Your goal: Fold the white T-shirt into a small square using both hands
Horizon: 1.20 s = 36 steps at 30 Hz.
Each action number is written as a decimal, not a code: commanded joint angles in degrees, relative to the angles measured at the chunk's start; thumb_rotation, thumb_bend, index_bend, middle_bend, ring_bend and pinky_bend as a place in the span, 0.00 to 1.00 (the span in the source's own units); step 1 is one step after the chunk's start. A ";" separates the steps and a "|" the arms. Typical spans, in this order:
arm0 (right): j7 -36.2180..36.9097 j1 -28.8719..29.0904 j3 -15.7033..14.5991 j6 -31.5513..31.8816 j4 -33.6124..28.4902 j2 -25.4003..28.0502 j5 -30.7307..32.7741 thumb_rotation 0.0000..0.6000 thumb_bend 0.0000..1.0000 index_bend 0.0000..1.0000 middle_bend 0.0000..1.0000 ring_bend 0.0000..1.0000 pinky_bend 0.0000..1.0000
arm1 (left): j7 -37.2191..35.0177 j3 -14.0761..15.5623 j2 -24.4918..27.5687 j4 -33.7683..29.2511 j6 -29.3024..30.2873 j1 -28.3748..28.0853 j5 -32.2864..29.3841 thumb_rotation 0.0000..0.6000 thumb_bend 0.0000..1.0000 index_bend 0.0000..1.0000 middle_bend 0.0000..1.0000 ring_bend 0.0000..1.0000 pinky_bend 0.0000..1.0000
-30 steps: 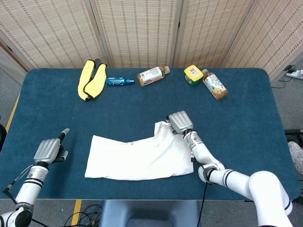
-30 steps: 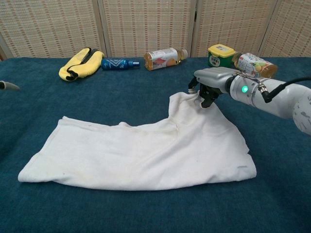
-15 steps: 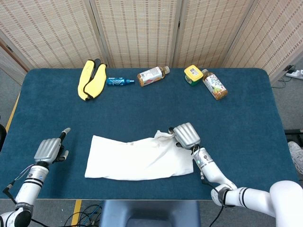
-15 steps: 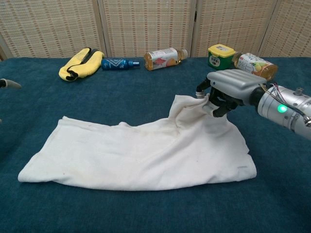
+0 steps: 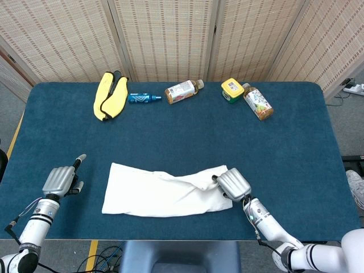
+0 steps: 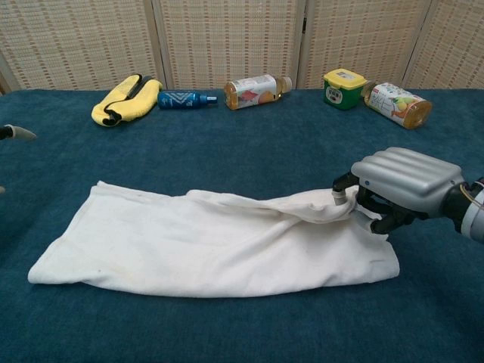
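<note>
A white T-shirt (image 5: 165,190) lies as a long, narrow band across the near half of the blue cloth-covered surface (image 5: 296,142), its long axis running left to right and its soft, slightly wrinkled fabric doubled over on itself. At the shirt's right end the right hand (image 5: 233,183), metallic grey with ribbed knuckles, has its fingers (image 6: 344,198) clamped on a bunched fold of cloth, which is raised slightly above the layer beneath. The left hand (image 5: 58,180) sits well apart from the shirt near the surface's left edge, holding nothing, fingers mostly curled with one extended. Along the far edge lie a yellow padded item (image 5: 110,95), a small blue bottle (image 5: 143,98), a labelled drink bottle (image 5: 183,90), a green jar with a yellow lid (image 5: 232,89) and another labelled bottle (image 5: 257,101), before woven screens
</note>
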 commanded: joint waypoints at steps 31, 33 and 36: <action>2.69 -7.98 5.48 10.01 -19.73 19.23 -3.73 1.00 0.55 0.26 0.91 0.97 1.00 | -13.37 7.55 -8.52 26.37 6.11 -6.26 38.15 1.00 0.22 0.26 0.92 0.84 0.95; 2.80 -8.44 5.31 10.08 -19.87 19.51 -3.83 1.00 0.55 0.26 0.91 0.97 1.00 | -16.27 8.66 -10.52 31.12 8.11 -7.04 41.59 1.00 0.20 0.30 0.92 0.84 0.95; 3.01 -9.19 5.13 10.24 -20.11 19.91 -3.94 1.00 0.55 0.26 0.91 0.97 1.00 | -20.60 9.90 -13.84 38.22 11.54 -7.95 45.48 1.00 0.18 0.34 0.92 0.84 0.95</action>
